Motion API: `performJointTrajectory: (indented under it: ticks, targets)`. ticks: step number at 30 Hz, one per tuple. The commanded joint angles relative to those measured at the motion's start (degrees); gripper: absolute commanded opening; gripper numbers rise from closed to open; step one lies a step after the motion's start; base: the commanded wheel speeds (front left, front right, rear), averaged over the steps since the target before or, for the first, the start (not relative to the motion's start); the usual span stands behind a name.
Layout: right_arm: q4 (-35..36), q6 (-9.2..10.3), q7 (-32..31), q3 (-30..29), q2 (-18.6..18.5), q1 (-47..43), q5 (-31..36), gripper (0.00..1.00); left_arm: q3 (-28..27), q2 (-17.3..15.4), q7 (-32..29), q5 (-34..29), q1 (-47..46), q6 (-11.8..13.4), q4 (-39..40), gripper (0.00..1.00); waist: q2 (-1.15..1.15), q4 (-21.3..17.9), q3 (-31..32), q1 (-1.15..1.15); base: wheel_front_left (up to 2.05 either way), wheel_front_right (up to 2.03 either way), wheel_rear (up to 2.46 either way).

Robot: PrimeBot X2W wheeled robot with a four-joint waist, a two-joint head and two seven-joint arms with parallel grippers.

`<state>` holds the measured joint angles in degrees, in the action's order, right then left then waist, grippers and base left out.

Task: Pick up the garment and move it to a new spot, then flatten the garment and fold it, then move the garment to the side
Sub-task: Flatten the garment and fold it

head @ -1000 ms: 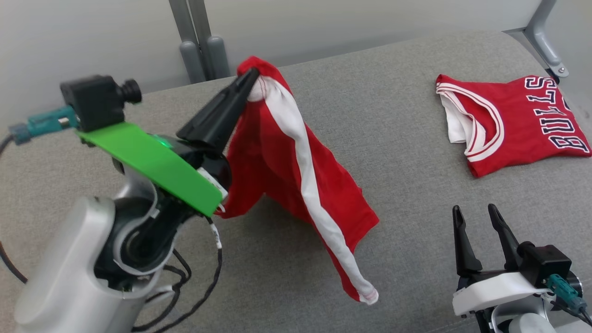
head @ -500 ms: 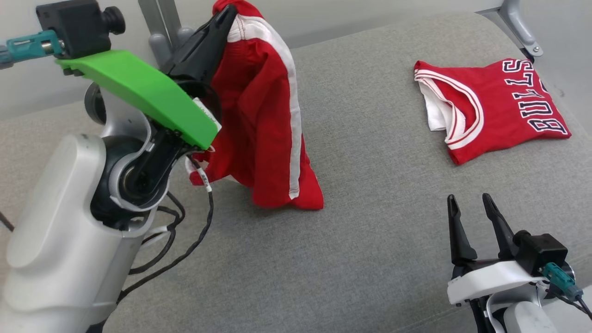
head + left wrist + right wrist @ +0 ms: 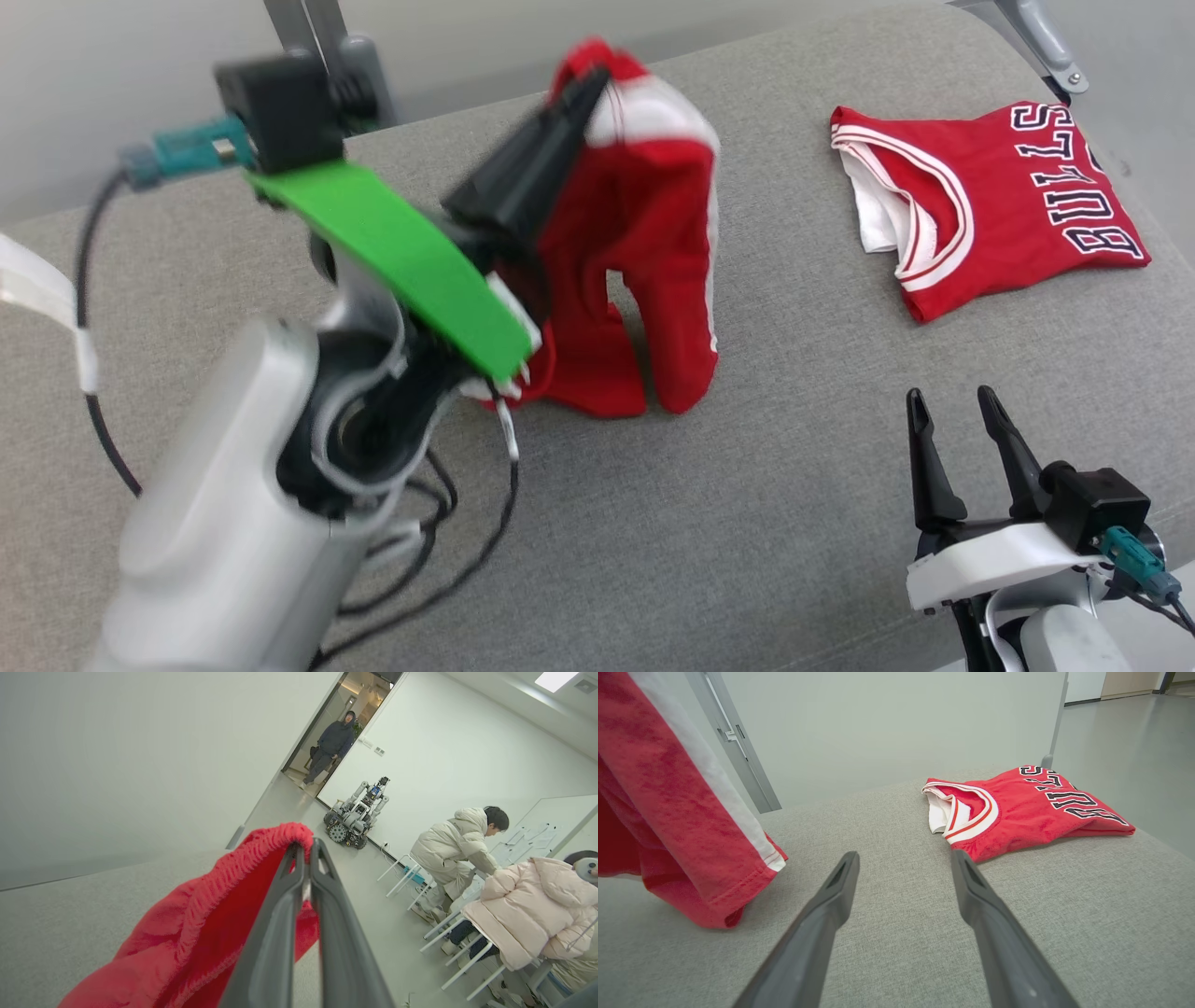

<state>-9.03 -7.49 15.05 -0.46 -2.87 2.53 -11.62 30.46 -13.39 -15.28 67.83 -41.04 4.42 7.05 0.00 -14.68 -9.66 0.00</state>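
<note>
As left tool (image 3: 596,78) grips, garment (image 3: 658,224) hangs vertically

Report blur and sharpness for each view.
Head view: left gripper and the held garment blurred, folded jersey and right gripper crisp. Left wrist view: sharp, room tilted. Right wrist view: sharp, evenly lit, soft shadows.

Bright, even light is cast from overhead, a ceiling panel (image 3: 553,679) being seen in the left wrist view; only soft shadows are laid on the cushion (image 3: 747,523). In the head view the left arm (image 3: 215,523) and garment (image 3: 653,233) are smeared by motion.
</note>
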Motion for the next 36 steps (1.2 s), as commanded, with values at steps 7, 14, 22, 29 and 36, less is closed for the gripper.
performJointTrajectory:
  ticks: [7, 14, 22, 29, 36]
  targets:
    - [0.3, -0.01, 0.2, -1.9, -0.1, -1.4, 0.7, 1.0, 7.3, -16.7, -12.8, 12.2, 26.2, -5.8, 13.9, 0.0, 0.0, 3.0, 0.1, 0.0, 0.0, 0.0, 0.0]
    - [0.1, -0.01, 0.2, -2.3, -0.1, -1.3, 2.1, 1.0, 7.2, -25.1, -7.4, 6.4, 37.5, -5.9, 3.0, 0.0, 0.0, 8.7, -0.1, 0.0, 0.0, 0.0, 0.0]
    - [-0.2, -0.01, 0.2, -1.2, -1.1, 1.0, 3.2, 1.0, 7.9, -18.4, 0.2, 3.7, 35.7, -9.6, -9.2, 0.16, 0.0, 12.5, -0.1, 0.0, 0.0, 0.0, 0.0]
    - [-0.3, -0.01, 0.2, -1.6, -1.9, -0.4, 3.3, 1.0, 6.3, -17.0, 8.7, -1.6, 34.6, -10.3, -16.1, 0.48, 0.0, 14.3, 0.2, 0.0, 0.0, 0.0, 0.0]
    - [0.2, -0.01, 0.2, -1.9, -2.5, -1.4, 4.0, 1.0, 7.3, -19.7, 11.9, -6.8, 37.9, -6.7, -15.6, 1.0, 0.0, 13.8, 2.1, 0.0, 0.0, 0.0, 0.0]
